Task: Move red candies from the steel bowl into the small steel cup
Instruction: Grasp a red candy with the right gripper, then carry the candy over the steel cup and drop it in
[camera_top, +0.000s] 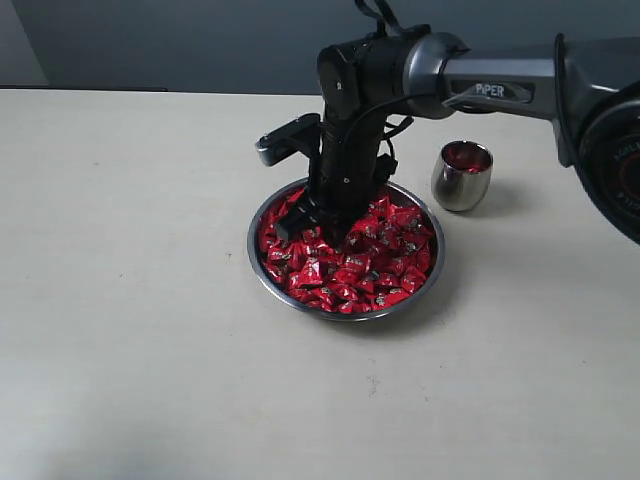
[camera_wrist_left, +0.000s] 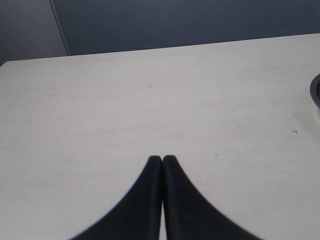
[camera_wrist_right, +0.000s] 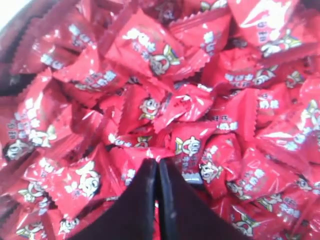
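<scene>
Your right gripper (camera_wrist_right: 158, 166) is tips-down among the red candies (camera_top: 385, 250) in the steel bowl (camera_top: 340, 314), jaws pressed together on a candy's thin wrapper. The small steel cup (camera_top: 461, 185) stands just beside the bowl — a wrapper pinched by one corner could slip. Your left gripper (camera_wrist_left: 162, 160) hangs closed and empty over the table (camera_wrist_left: 150, 90).

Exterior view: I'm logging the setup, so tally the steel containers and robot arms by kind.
Wide shallow steel bowl holding red-wrapped candies: 1
Small rounded steel cup: 1
Dark robot arm: 1
Total: 3
</scene>
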